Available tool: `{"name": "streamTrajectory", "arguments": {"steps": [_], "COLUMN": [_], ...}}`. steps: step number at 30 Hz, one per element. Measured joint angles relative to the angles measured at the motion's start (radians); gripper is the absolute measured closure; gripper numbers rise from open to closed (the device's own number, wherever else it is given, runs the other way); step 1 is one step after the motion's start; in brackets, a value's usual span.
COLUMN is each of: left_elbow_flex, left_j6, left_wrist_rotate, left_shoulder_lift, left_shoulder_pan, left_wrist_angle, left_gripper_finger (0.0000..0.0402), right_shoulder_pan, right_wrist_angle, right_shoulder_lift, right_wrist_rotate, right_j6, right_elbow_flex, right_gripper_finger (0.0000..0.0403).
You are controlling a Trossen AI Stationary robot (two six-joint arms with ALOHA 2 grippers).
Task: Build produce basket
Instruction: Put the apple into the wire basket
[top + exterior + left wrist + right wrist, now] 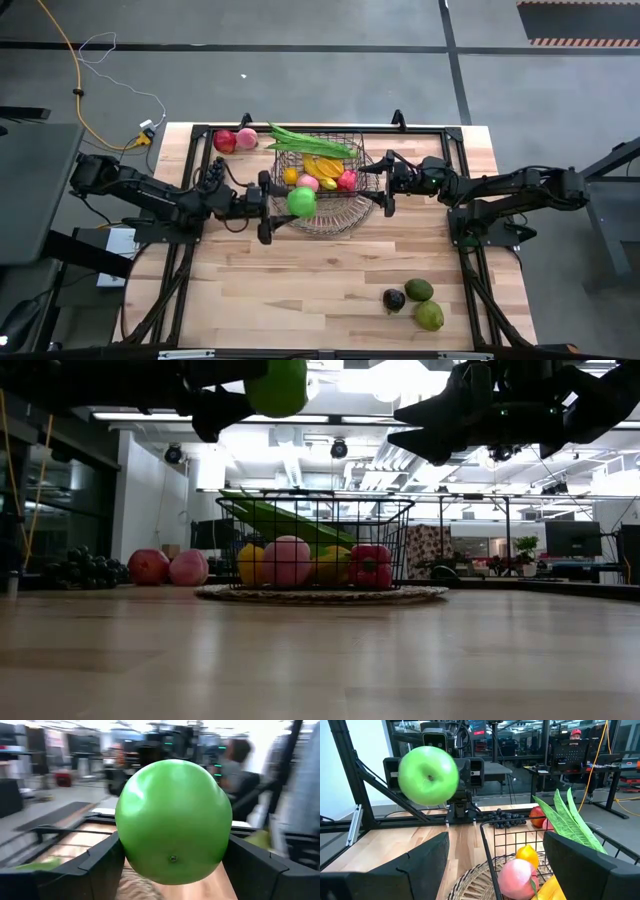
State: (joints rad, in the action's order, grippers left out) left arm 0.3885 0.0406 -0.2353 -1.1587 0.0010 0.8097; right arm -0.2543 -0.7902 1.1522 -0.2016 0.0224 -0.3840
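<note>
The dark wire basket (352, 160) stands on a round woven dish (325, 222) at the table's far middle. It holds long green leaves (310, 143), a banana (323, 166), and orange, pink (290, 560) and red (370, 565) pieces. My left gripper (290, 204) is shut on a green apple (301, 202), high over the basket's near left corner. My right gripper (385, 185) is open and empty, level over the basket's right rim, and faces the apple (428, 775). A red apple (225, 141) and a pink fruit (247, 139) rest on the table left of the basket. My left gripper pinches the green apple by its two opposite sides (126, 845) between its two fingers (95, 867). The fingers come level from the table's left. The apple lies on its side, its blossom end (172, 858) toward the wrist, lifted well clear of table and basket (277, 385).
Dark grapes (85, 568) lie at the far left near the red apple. A dark purple fruit (394, 299) and two green fruits (419, 290), (429, 316) lie at the near right. Bare wood lies along the table's near side. A black frame rims the table's far part.
</note>
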Motion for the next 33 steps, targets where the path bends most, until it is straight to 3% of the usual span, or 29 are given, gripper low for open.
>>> {"name": "streamTrajectory", "arguments": {"steps": [6,8,16,24,33], "left_elbow_flex": [0.001,0.002,0.091,0.189,0.191], "left_j6": [0.022,0.046,0.179,0.241,0.194], "left_wrist_rotate": [-0.417,-0.47,-0.487,-0.586,-0.573], "left_shoulder_lift": [-0.03,-0.052,-0.198,-0.25,-0.25], "left_shoulder_pan": [0.008,0.03,0.151,0.175,0.174], "left_wrist_angle": [-0.019,-0.026,-0.208,-0.451,-0.47], "left_gripper_finger": [0.0116,0.0116,0.0116,0.0116,0.0114], "right_shoulder_pan": [0.0,0.0,0.0,0.0,0.0], "right_wrist_angle": [0.0,0.0,0.0,0.01,0.016], "right_shoulder_lift": [0.0,0.0,0.0,0.0,0.0], "right_wrist_rotate": [0.001,0.001,0.001,0.001,0.001], "right_j6": [0.0,0.0,0.0,0.0,0.0], "right_elbow_flex": [0.0,0.0,0.0,0.0,0.0], "right_gripper_finger": [0.0089,0.0089,0.0089,0.0089,0.0089]}}
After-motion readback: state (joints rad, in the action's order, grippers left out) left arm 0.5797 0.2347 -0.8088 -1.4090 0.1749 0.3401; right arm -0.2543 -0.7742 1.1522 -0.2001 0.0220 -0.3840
